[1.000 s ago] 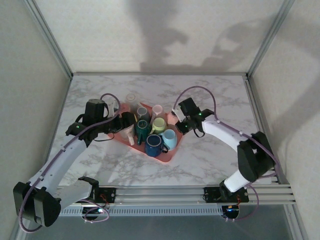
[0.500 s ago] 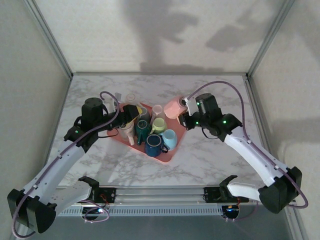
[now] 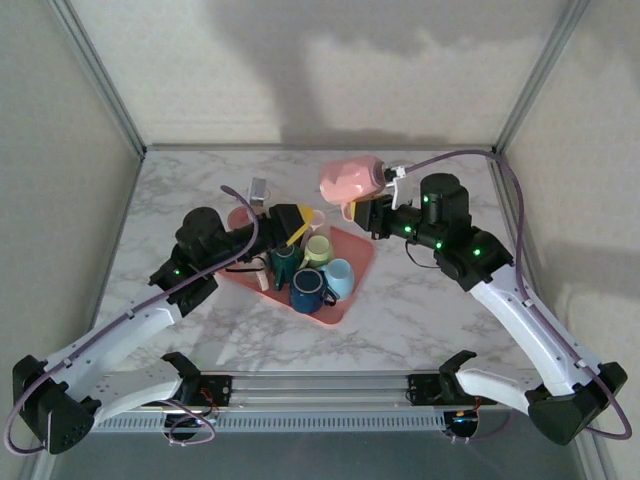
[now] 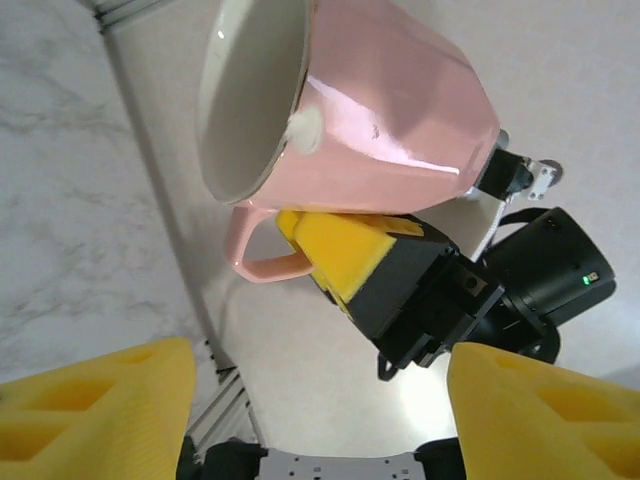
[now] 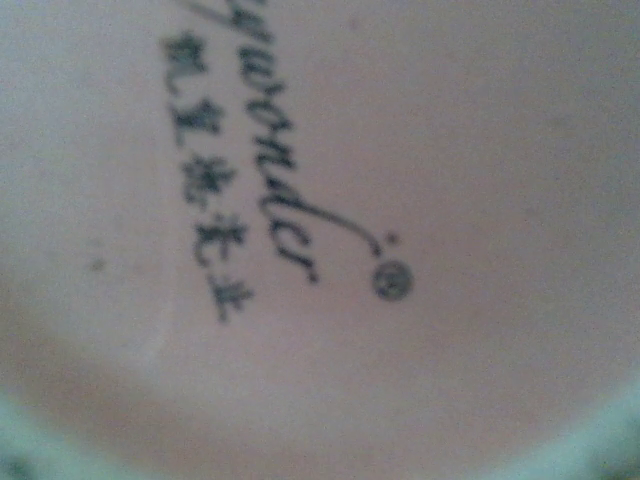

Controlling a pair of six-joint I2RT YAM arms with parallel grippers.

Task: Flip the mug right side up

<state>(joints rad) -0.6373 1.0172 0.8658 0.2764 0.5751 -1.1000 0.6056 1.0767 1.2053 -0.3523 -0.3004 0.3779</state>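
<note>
Glossy faceted pink mug (image 4: 380,110) grasped by right end effector (image 3: 362,203); left end effector (image 4: 315,385) released.

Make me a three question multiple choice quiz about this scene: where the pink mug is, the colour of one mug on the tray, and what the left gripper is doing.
1. Where is the pink mug, relative to the tray?
A. Standing on it.
B. Held in the air by the right gripper.
C. Underneath it.
2. What colour is the mug at the near corner?
A. Red.
B. Dark blue.
C. White.
3. How is the left gripper?
A. Shut on a mug.
B. Shut on the rim.
C. Open, holding nothing.
Answers: 1 B, the top view shows it in the air, on its side. 2 B, it looks navy. 3 C, its yellow fingers stand apart with nothing between.
</note>
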